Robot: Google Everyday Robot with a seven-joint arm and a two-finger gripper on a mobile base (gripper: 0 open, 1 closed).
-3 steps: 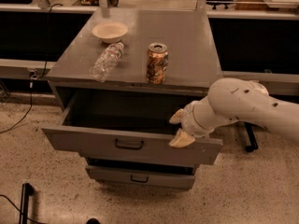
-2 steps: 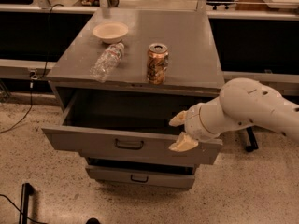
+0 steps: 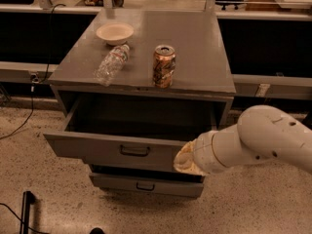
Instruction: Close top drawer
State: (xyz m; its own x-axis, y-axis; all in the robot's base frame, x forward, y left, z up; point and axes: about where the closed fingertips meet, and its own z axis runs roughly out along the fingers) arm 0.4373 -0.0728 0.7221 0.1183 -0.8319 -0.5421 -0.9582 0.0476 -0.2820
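The top drawer (image 3: 97,147) of the grey cabinet stands pulled out and open, its inside dark and empty-looking. Its small black handle (image 3: 135,151) sits mid-front. My gripper (image 3: 183,160), cream-coloured at the end of a thick white arm (image 3: 263,140), is at the right part of the drawer's front face, to the right of the handle, and seems to touch it. The arm comes in from the right and covers the drawer's right front corner.
On the cabinet top (image 3: 195,48) stand a shallow bowl (image 3: 114,32), a plastic bottle (image 3: 111,64) lying on its side and an upright can (image 3: 164,66). A lower drawer (image 3: 146,184) sticks out slightly. Dark shelving runs behind. A black post (image 3: 27,208) stands on the speckled floor, lower left.
My gripper has moved level from the drawer's right rim to its front face, and the arm has swung nearer. The drawer has not visibly moved.
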